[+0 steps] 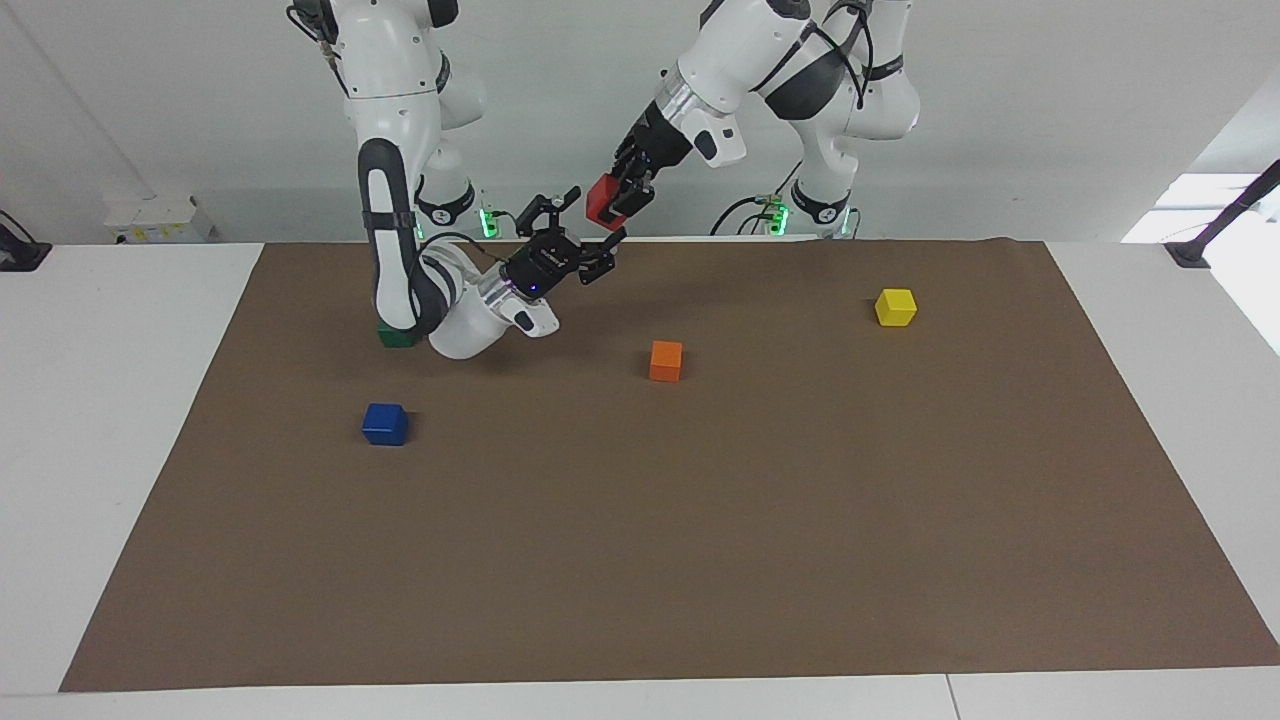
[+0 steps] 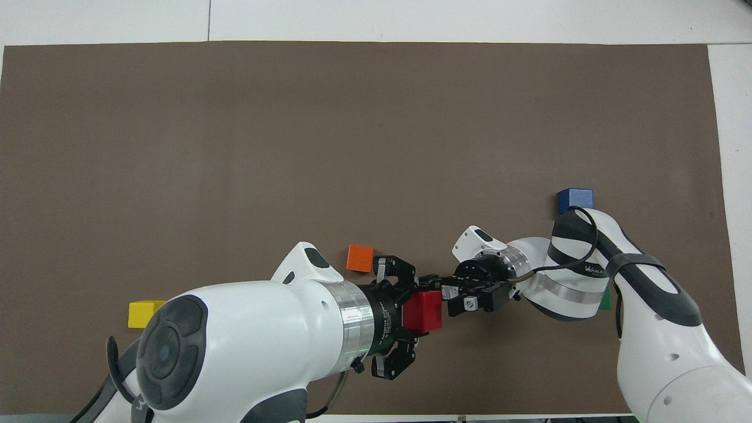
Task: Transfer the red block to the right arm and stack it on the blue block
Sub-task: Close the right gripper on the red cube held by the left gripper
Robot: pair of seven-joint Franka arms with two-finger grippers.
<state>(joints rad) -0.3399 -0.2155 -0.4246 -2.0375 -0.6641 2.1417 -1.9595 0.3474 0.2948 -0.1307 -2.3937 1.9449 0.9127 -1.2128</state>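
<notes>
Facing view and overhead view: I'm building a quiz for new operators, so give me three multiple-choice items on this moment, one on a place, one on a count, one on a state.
1. Where is the red block?
A. on the mat
B. held in the air by the left gripper
C. on the blue block

2. How many blocks rest on the mat?
A. two
B. three
C. four

3. How does the right gripper stand?
A. jaws open just under the red block
B. shut on the red block
C. resting on the mat

Answers:
1 B: the left gripper's jaws clamp it above the mat.
2 C: blue, orange block, yellow block and green block, the last half hidden by the right arm.
3 A: its jaws are spread, with the block not yet between them.
</notes>
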